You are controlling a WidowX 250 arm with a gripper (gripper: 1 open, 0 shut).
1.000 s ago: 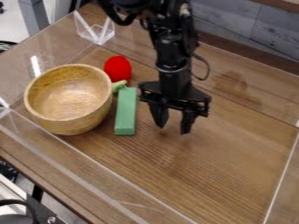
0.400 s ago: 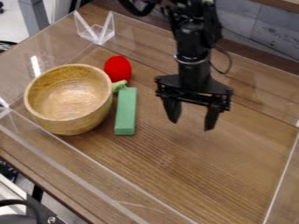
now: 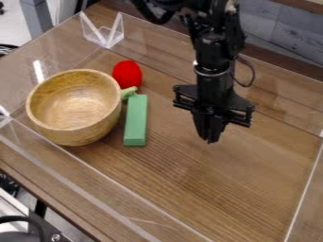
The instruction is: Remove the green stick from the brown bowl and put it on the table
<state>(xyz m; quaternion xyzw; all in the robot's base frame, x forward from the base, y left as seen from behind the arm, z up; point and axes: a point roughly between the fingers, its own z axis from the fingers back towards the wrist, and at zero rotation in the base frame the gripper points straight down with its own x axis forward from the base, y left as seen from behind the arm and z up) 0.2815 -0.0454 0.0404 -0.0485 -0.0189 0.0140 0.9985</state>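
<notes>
The green stick (image 3: 135, 119) lies flat on the table (image 3: 240, 189), just right of the brown bowl (image 3: 75, 106) and close to its rim area. The bowl stands empty at the left. My gripper (image 3: 211, 135) hangs above the table to the right of the stick, well apart from it, with its fingers pressed together and pointing down. Nothing is between them.
A red ball (image 3: 127, 73) sits behind the stick, beside the bowl's far right rim. Low clear acrylic walls (image 3: 104, 34) edge the tabletop. The black arm (image 3: 210, 38) rises from the gripper toward the back.
The gripper has moved right, away from the stick, and lifted a little. Its fingers, spread wide in the earlier frames, have now come together.
</notes>
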